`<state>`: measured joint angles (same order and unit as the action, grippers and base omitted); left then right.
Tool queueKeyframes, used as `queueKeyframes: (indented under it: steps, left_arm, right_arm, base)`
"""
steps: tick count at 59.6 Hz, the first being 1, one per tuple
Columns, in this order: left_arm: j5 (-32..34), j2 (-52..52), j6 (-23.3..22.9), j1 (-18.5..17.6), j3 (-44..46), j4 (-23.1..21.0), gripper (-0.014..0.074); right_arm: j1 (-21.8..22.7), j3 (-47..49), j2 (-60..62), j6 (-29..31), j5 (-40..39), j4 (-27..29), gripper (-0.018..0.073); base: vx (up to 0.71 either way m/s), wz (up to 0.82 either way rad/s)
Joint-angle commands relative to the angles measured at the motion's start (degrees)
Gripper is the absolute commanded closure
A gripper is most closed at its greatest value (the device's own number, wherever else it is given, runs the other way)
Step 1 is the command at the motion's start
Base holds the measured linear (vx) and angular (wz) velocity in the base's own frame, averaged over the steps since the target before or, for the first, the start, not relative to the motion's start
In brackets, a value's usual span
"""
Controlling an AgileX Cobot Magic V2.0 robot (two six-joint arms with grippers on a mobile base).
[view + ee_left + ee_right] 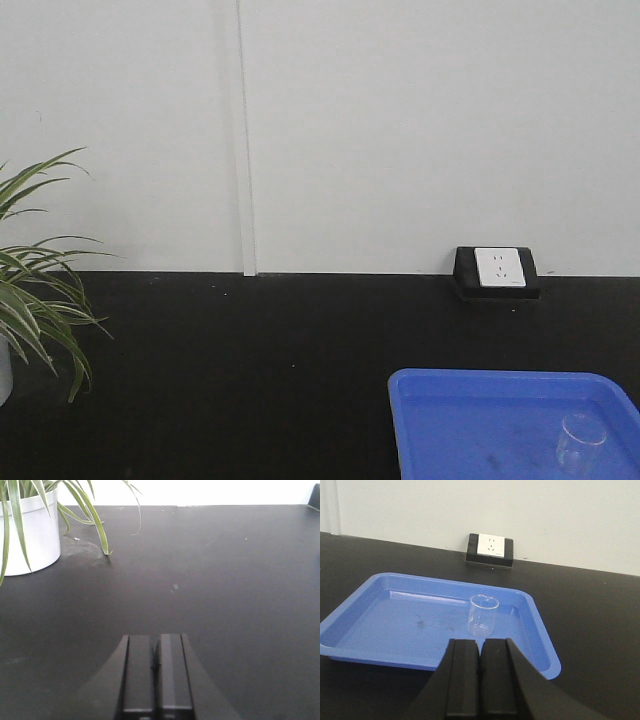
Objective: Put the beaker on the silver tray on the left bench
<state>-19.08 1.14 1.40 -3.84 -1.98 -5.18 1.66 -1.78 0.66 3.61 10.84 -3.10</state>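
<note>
The beaker (483,616) stands upright on the floor of the blue plastic tray (395,625), closer to the tray's right rim than its left and apart from every wall; it is clear glass and looks empty. In the front-facing view the same beaker (581,440) sits near the tray's right side. The tray (480,382) lies flat on the black worktop (250,360), toward its right part and short of the back edge. The right gripper (480,647) hangs just in front of the tray's near rim, its two black fingers pressed together with no gap, holding nothing and touching neither tray nor beaker. The left gripper (156,645) is likewise closed finger to finger and empty, poised over bare worktop (225,580). At the worktop's back edge, against the white wall (400,120), sits a white socket in a black housing (499,268). At the left end is a striped-leaf plant (30,290) in a white pot (27,535).
</note>
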Motion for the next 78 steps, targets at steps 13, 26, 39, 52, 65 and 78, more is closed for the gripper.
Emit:
queueKeyframes:
  steps: [13,26,39,52,65,78]
  left_arm:
    - [4.79,0.33,0.02,0.11,-1.08,-0.29,0.0595]
    - [4.79,0.33,0.02,0.11,-1.08,-0.29,0.0595]
    - [4.79,0.33,0.02,0.11,-1.08,-0.29,0.0595]
    - [4.79,0.33,0.02,0.11,-1.08,-0.29,0.0595]
    - [4.79,0.33,0.02,0.11,-1.08,-0.29,0.0595]
    - [4.79,0.33,0.02,0.11,-1.08,-0.29,0.0595]
  right_arm:
    - [0.09,-0.34,0.71,0.86,-5.54,-1.12,0.0571]
    - [0.09,-0.34,0.71,0.86,-10.29,-1.0,0.0571]
    - [0.08,0.47,0.64,0.33,-25.35,1.76,0.0571]
    - [0.08,12.54,-4.57,0.66,-12.42,5.84,0.0568]
    - [0.08,21.19,-18.84,1.25,-10.84,1.88,0.0562]
    - [0.08,21.68,-31.73,1.25,-16.79,0.23,0.0559]
  base:
    - [0.0,0.0]
    - [0.0,0.0]
    - [0.0,0.0]
    - [0.0,0.0]
    - [0.0,0.0]
    - [0.0,0.0]
